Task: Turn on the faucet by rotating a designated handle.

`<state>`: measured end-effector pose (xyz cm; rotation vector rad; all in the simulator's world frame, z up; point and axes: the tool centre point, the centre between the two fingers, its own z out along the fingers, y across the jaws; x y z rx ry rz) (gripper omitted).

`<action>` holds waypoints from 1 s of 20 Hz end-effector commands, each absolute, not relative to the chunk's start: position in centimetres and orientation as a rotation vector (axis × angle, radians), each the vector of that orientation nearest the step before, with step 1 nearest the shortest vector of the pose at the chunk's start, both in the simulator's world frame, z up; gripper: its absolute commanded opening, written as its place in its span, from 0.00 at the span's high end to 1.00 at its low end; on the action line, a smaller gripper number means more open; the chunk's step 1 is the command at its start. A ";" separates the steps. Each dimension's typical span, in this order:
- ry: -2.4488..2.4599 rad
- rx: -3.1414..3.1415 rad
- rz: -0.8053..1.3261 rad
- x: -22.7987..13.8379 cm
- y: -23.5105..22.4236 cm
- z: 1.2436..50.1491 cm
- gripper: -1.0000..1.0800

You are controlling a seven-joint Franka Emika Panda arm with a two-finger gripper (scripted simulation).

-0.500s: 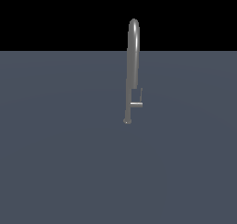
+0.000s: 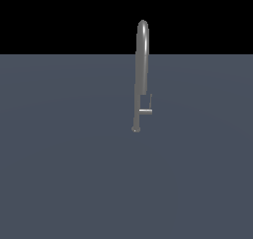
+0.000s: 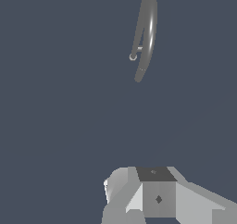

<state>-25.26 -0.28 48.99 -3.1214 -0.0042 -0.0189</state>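
The faucet (image 2: 142,75) is the only thing standing on the flat grey surface (image 2: 59,174). Open floor lies on every side of it, wide towards the exterior view's left and right and in front. Its small round foot (image 2: 136,129) takes up little ground. The handle (image 2: 147,108) juts from the tube towards the exterior view's right, its thin upright rod close beside the tube with only a narrow slot between them. Above the arch there is open space. In the wrist view the gripper (image 3: 139,195) sits well apart from the faucet (image 3: 146,33), bare surface between them; its fingers are probably cut off by the frame edge
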 end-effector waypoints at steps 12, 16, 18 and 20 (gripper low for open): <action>0.132 -2.875 -0.263 -25.1 -2.0 56.1 1.00; 0.186 -2.755 -0.314 -25.0 -3.4 58.5 1.00; 0.212 -2.692 -0.329 -24.8 -4.3 59.5 1.00; 0.238 -2.629 -0.337 -24.7 -5.2 60.4 1.00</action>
